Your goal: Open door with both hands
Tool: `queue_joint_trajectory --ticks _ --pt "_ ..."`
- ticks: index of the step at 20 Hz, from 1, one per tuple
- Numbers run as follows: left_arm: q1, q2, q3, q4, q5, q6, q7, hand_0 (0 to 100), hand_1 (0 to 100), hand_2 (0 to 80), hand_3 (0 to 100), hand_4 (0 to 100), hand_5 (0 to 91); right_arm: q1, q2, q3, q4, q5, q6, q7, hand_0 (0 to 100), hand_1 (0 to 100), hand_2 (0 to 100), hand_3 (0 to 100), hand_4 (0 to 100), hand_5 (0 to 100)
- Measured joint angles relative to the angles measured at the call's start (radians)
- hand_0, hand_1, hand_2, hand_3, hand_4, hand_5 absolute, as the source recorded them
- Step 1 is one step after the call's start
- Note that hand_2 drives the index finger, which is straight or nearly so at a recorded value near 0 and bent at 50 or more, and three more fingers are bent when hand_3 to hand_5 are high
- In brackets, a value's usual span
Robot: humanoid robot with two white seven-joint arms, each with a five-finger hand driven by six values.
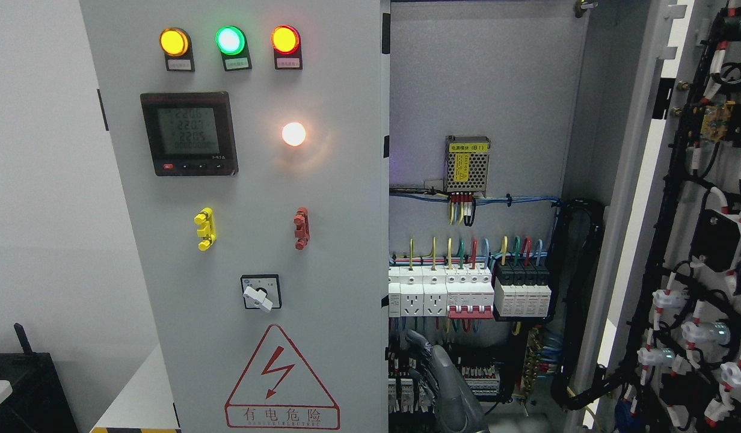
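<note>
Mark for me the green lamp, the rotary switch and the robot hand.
Green lamp [230, 40]: head view, centre of the lit lens.
Rotary switch [259, 296]: head view, on its white knob.
Hand [445, 376]: head view, on the grey back of the hand.

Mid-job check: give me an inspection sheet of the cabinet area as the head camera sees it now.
Surface: nothing seen.
Job's things: left door closed, indicator lamps lit, meter on; right door swung wide open, wiring on its inner face.
Clutter: nothing seen.
Hands: one grey hand rises from the bottom edge below the breaker row; which arm it belongs to cannot be told, and it shows no grasp on anything.
Cables: black loom runs from the cabinet interior to the right door.
Surroundings: white wall at left.
</note>
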Motion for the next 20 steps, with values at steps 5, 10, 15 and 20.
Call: queue_joint_trajectory --ticks 5,10,15,20 --pt "0.0 0.0 0.0 0.0 0.0 0.0 0.0 0 0 0.0 0 4 0.0 -0.016 0.007 0.005 0.014 -0.013 0.001 0.004 0 0 0 0 0 0" --pt "0.0 0.0 0.0 0.0 0.0 0.0 0.0 0 0 0.0 0 4 0.0 -0.028 -0.001 0.008 0.028 -0.02 0.001 0.009 0 0 0 0 0 0" --pt "0.0 0.0 0.0 0.0 0.0 0.0 0.0 0 0 0.0 0 4 0.0 -0.04 -0.01 0.01 0.039 -0.042 0.007 0.01 0 0 0 0 0 0" --pt "0.0 0.0 0.0 0.0 0.0 0.0 0.0 0 0 0.0 0 4 0.0 -0.046 -0.016 0.014 0.047 -0.055 0.011 0.01 0 0 0 0 0 0"
